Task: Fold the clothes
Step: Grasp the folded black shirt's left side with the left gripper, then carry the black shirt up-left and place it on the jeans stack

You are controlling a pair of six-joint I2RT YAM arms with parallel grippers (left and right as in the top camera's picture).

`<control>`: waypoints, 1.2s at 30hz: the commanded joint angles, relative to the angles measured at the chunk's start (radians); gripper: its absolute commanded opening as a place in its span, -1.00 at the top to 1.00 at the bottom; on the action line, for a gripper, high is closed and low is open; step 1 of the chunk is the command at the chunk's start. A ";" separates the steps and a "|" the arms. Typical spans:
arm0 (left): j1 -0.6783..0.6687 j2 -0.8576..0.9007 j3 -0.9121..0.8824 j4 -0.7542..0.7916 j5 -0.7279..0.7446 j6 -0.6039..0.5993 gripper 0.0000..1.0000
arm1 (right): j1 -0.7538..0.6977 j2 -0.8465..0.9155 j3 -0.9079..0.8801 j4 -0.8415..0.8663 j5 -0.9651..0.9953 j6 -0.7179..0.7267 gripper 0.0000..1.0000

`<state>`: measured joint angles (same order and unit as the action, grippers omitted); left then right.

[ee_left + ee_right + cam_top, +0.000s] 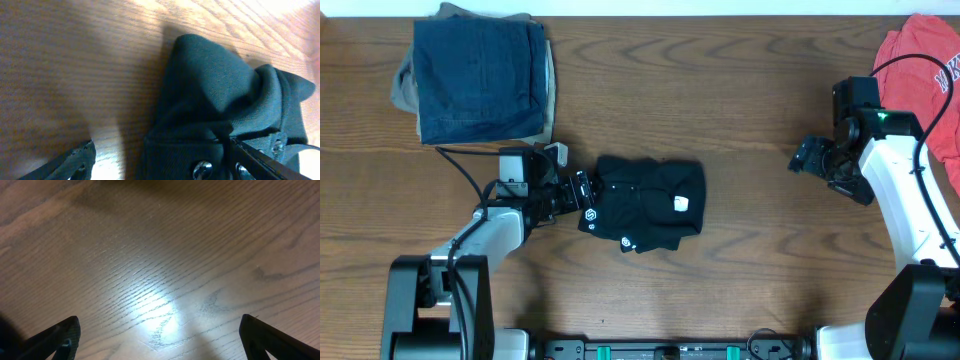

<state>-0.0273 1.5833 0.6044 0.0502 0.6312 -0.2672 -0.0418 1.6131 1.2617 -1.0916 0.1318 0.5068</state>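
The left gripper point(585, 200) sat open at the left edge of the clothes point(655, 195), mid-frame. The right gripper point(807, 156) hung open at far right. The bunched edge probably wanted tucking flat, without dragging the bundle.

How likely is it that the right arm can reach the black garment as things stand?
Probably yes. The right claw hangs open over bare table, and nothing lies between it and the black garment. The left claw sits at the garment's left edge.

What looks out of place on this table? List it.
The folded black fabric garment sits slightly askew, a loose flap poking from its near edge. The coral-red shirt lies crumpled at the table's far right corner.
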 commanded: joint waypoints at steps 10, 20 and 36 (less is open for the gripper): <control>-0.048 0.044 0.020 0.008 0.181 0.031 -0.69 | -0.003 -0.001 0.004 0.000 0.018 -0.007 -0.98; -0.068 0.041 0.030 0.012 0.105 -0.024 0.88 | -0.003 -0.001 0.004 -0.001 0.018 -0.007 -0.98; -0.068 0.010 0.400 -0.268 -0.195 0.124 0.88 | -0.003 -0.001 0.004 0.000 0.018 -0.007 -0.99</control>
<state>-0.0956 1.6157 0.9169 -0.1997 0.5800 -0.2157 -0.0418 1.6131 1.2617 -1.0916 0.1318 0.5068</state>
